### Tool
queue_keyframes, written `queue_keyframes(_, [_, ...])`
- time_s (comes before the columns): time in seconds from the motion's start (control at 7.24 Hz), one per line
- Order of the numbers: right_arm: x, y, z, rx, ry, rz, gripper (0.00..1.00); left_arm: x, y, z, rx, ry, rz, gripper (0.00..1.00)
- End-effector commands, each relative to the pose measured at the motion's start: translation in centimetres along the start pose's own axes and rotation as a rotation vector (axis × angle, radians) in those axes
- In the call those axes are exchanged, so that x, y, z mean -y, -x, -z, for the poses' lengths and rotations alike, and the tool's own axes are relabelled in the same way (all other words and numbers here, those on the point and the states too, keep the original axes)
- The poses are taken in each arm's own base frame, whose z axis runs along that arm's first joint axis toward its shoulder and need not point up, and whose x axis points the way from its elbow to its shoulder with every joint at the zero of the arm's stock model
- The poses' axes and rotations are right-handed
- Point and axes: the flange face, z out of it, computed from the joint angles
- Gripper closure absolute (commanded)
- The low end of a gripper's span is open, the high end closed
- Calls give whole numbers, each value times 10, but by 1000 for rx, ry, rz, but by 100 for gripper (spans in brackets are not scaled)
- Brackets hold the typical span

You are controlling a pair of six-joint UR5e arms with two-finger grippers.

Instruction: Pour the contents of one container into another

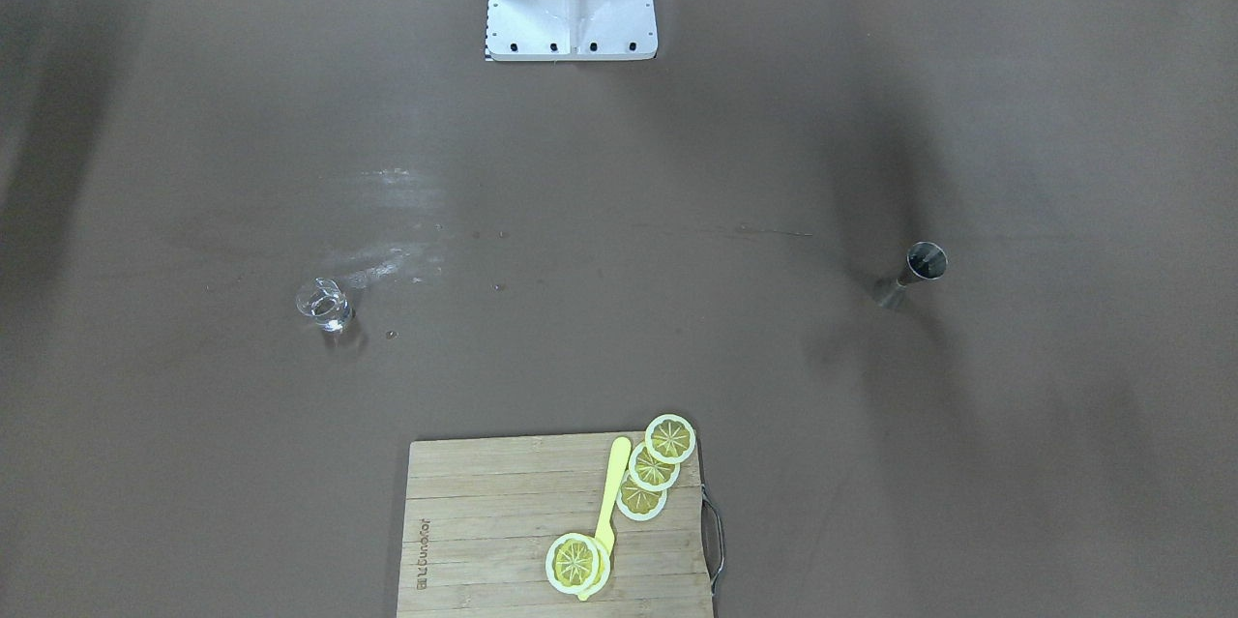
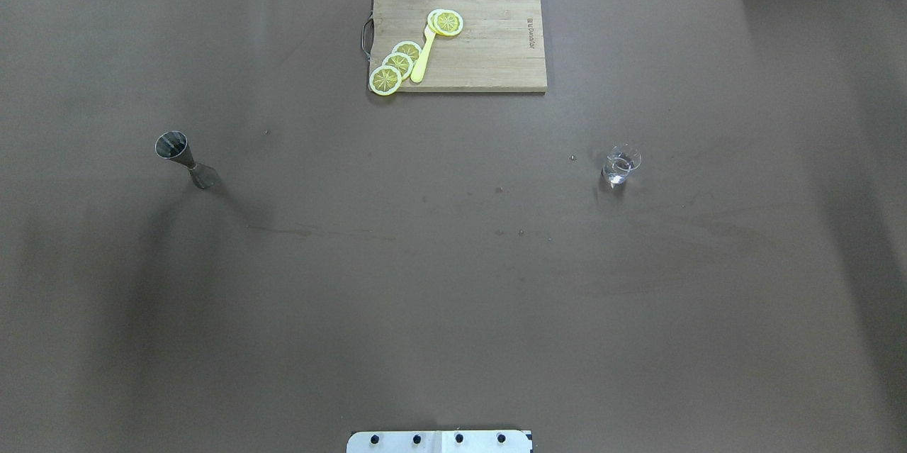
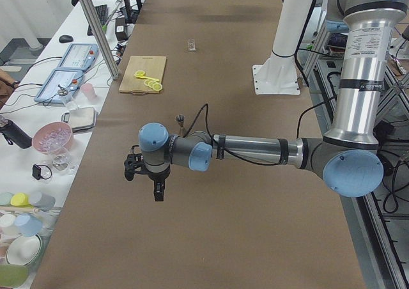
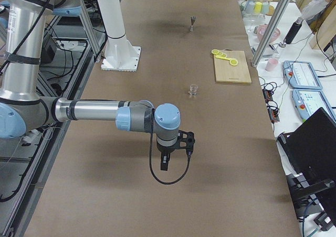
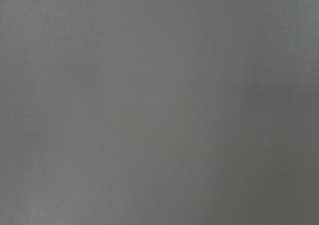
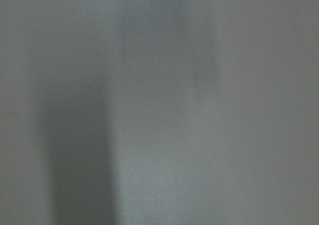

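- Front view: glass (image 1: 326, 305) w/ clear liquid on robot's right, metal jigger (image 1: 912, 276) far off on its left; wet smears near glass, so it may slip when gripped.
- Overhead: no arms in shot; jigger tall and narrow, tips easily if nudged.
- Left side view: left gripper (image 3: 158, 190) hangs over bare table; jaw state can't tell.
- Right side view: right gripper (image 4: 164, 162) likewise, can't tell.
- Wrist cams: blurred, prob. just table.

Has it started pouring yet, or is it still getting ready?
No pouring shows. The metal jigger and the small glass stand far apart on the table, untouched. Neither pincer, left or right, is near them. Picking up and pouring remain.
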Motion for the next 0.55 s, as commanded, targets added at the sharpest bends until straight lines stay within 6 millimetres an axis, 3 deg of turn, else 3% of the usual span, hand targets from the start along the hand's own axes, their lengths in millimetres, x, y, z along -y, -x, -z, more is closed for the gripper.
queue_keyframes(0.0, [0, -1, 3, 3, -7, -3, 0, -7, 12, 12, -10, 11, 32, 1])
queue_keyframes(0.14, [0, -1, 3, 3, -7, -3, 0, -15, 1, 27, 2, 56, 78, 0])
queue_keyframes(0.28, [-1, -2, 3, 3, -7, -5, 0, -44, -4, 37, 18, 140, 83, 0])
queue_keyframes(0.41, [-1, -3, 4, 3, -10, -8, 0, -52, -3, 40, 23, 187, -30, 0])
